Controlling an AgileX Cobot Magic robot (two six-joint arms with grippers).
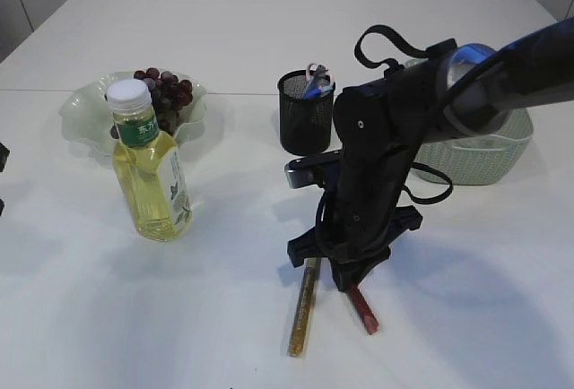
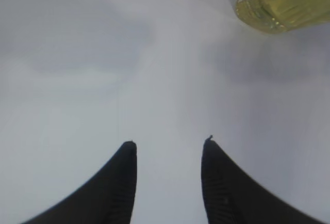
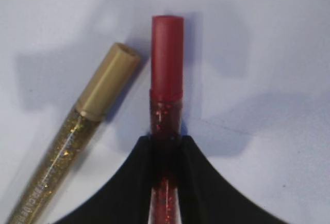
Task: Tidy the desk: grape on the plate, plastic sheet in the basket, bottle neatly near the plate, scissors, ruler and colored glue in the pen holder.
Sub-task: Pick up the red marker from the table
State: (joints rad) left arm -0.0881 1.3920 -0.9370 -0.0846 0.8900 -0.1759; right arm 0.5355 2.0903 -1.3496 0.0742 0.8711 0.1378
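Right gripper [image 3: 166, 140] jaws pinch the thin red glitter glue stick [image 3: 166, 74] lying on the white table [image 1: 224, 317] beside the gold one [image 3: 82, 141]; light, stiff, slippery (grip mid-barrel).

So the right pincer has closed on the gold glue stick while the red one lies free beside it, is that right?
Not quite: they are swapped. The right wrist view shows the right pincer closed on the red glue stick, while the gold glue stick lies free beside it on the desk.
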